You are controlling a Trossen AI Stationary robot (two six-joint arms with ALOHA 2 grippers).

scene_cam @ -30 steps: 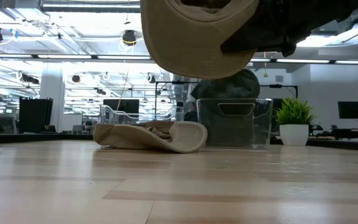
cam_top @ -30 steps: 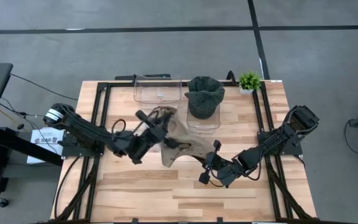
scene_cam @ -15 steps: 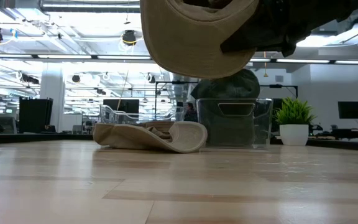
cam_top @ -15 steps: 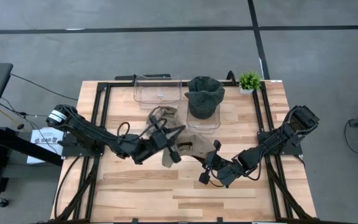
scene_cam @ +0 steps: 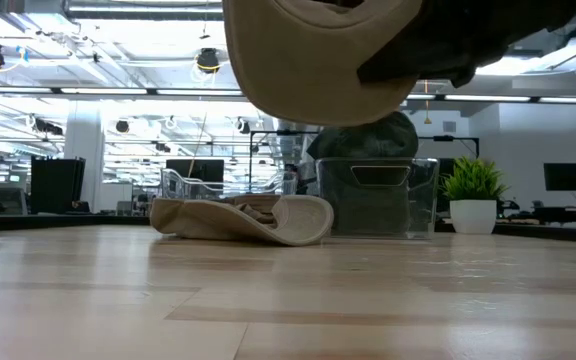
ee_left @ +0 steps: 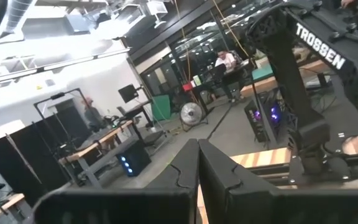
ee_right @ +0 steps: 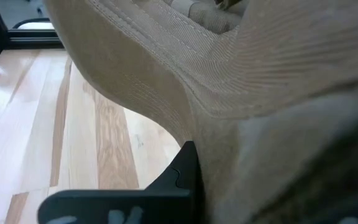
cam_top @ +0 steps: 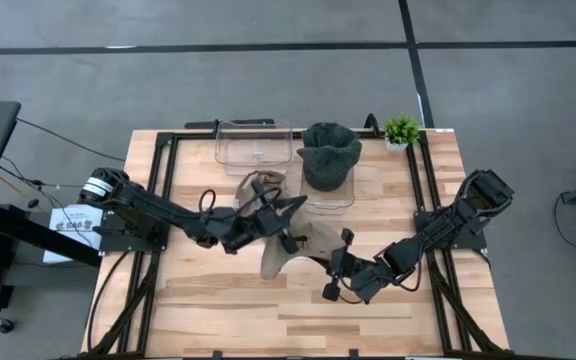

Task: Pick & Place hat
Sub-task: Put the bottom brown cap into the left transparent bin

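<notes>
Bench (cam_top: 218,310): wood top. Tan hat (cam_top: 288,245) lifted above bench centre, right hand (cam_top: 334,268) clamped on its brim. Left hand (cam_top: 286,225) closed, empty, over hat. Second tan hat (scene_cam: 243,218) lies flat beside clear bins (cam_top: 253,142).

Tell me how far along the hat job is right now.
Done: a dark hat sits in the right bin. In hand: the right hand is shut on a tan hat, lifted off the table; the left hand hovers shut over it. Left: placing that hat, then the second tan hat; the left bin is empty.
</notes>
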